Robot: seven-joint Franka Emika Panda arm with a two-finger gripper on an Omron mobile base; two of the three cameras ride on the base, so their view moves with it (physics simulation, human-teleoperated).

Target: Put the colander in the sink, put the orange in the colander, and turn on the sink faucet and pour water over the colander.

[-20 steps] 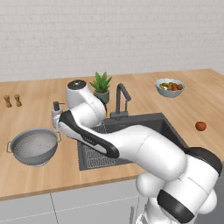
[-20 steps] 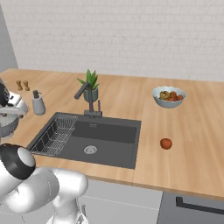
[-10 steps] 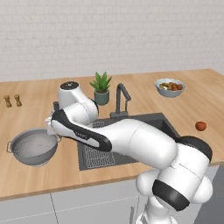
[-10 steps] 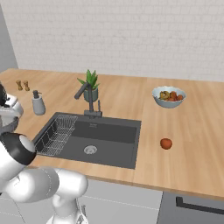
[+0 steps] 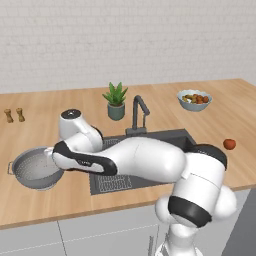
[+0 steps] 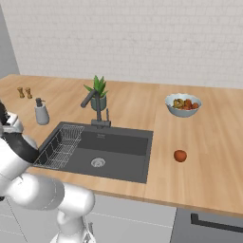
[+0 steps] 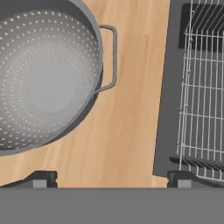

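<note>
The white arm's pincer [image 7: 111, 178] hangs with jaws spread wide and empty over the wooden counter [image 7: 131, 109]. In the hand view the round grey perforated metal colander [image 7: 43, 74] sits at 10 o'clock, one loop handle toward the dark grey rectangular sink [image 7: 175, 87] at 3 o'clock. The small reddish-orange ball [image 6: 180, 155] lies on the counter at the sink's 3 o'clock in the right base view.

Bright, even rendered light, soft shadow beside the colander [image 7: 48, 74], slight softness, no glare.
</note>
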